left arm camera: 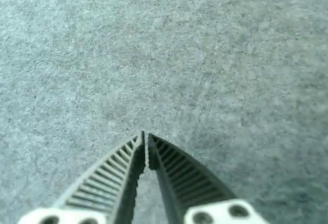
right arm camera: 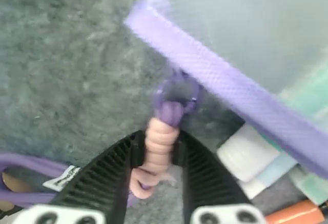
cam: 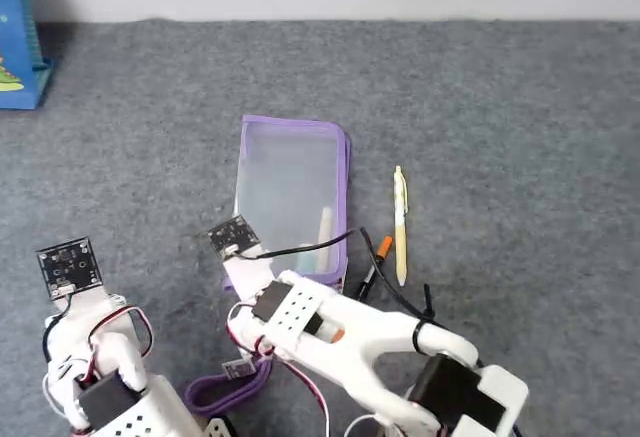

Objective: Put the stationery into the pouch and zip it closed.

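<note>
The purple pouch (cam: 290,192) with a clear face lies mid-table, and a pale pen shows inside it. A yellow pen (cam: 400,222) and a black pen with an orange tip (cam: 376,256) lie on the mat just right of it. My right arm (cam: 300,317) reaches to the pouch's near left corner. My right gripper (right arm camera: 159,149) is shut on the pink zipper pull (right arm camera: 158,142), which hangs from the pouch's purple edge (right arm camera: 230,90). My left gripper (left arm camera: 145,144) is shut and holds nothing, low over bare grey mat at the near left.
A purple strap (cam: 225,385) loops on the mat in front of the pouch. White and mint pieces (right arm camera: 246,152) lie near the pouch corner. A blue box (cam: 18,37) stands at the far left. The grey mat (cam: 520,117) is bare on the right.
</note>
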`<state>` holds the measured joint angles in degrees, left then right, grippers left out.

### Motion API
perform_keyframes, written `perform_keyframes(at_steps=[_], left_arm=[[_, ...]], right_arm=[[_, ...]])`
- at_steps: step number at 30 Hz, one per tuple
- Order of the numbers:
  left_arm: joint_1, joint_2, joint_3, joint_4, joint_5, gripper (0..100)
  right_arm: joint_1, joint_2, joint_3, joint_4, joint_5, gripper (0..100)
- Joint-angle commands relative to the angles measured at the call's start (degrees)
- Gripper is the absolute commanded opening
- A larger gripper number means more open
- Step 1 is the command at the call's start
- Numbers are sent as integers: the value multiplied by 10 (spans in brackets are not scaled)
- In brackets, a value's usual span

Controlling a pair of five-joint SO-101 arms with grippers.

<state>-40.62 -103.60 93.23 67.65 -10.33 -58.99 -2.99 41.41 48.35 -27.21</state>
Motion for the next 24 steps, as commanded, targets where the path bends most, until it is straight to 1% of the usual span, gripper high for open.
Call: perform_keyframes(at_steps=[1,3,6,10,14,16,21,24], left_arm=[[-4,-7,-4,-14,-4,15],[-4,-7,-4,-14,-4,15],[-1,-7,-4,-14,-4,15],[46,-7,-4,-14,-4,14],[84,-7,-4,-13,-4,14],[118,-7,-4,-15,-6,14],[225,-7,-8,-18,-7,14],[267,-7,-17,-14,-15,15]], right_arm=[[21,-48,-5,15,33,9],[22,-74,-4,34,61,10],[33,-121,-4,68,62,8],[65,-175,-3,101,65,8],[78,-218,3,116,121,8],[78,-237,16,116,135,8],[78,-284,58,111,135,8],[86,-315,72,111,133,8]])
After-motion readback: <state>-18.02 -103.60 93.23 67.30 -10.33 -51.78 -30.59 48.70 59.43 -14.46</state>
